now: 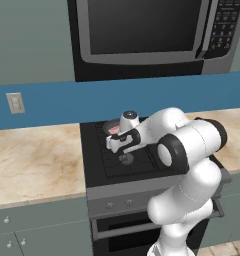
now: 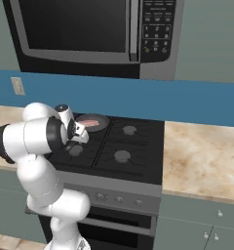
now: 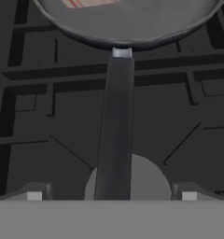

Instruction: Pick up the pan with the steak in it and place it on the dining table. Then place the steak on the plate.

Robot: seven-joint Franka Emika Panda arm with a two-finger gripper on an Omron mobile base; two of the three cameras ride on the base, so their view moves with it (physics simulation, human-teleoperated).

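Above the stove [image 2: 119, 146], my end effector [image 3: 112, 196] hangs released astride the pan [image 3: 132, 23] handle; steak [image 2: 91, 122] inside; nothing lifted yet.

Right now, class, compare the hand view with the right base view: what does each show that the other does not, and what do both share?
Hand view alone: the pan's long straight handle running from the rim down between the two open fingertips, above a round burner cap.

Right base view alone: the microwave above the stove, the blue wall band, the beige counter, the oven knobs and the white arm.

Both: the black pan on the stove grates, with the pink steak in it.
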